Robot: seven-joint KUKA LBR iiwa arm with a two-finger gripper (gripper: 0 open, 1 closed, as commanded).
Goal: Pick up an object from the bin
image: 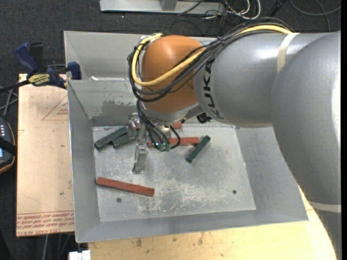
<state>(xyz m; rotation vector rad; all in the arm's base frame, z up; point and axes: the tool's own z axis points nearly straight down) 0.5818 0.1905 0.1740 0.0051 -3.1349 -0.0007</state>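
- Gripper [140, 158] on my arm hangs low inside the grey metal bin [244, 199], left of the floor's middle, with its tip pointing down at bare, scuffed metal.
- Whether it stands apart or together I cannot tell: from this angle it reads as one narrow metal piece under my wrist.
- Every loose thing in the bin lies flat on the floor.
- Nearest on the left is a pair of dark green bars [111, 138], one overlapping the other. They slant toward the back right, and their right ends lie just beside the upper part of my gripper.
- Toward the front edge, a long red-brown strip [124, 187] lies at a slight slant. It is near my gripper's tip but apart from it.
- On the right, a short red bar [187, 141] pokes out from under my wrist, its left part hidden.
- A single dark green bar [197, 149] lies tilted, its upper end at the red bar's right end. I cannot tell whether the two touch.
- My orange wrist cover [168, 64] sits over the back half of the bin, looped with black and yellow cables [238, 34].
- My silver arm [271, 75] reaches in from the right.
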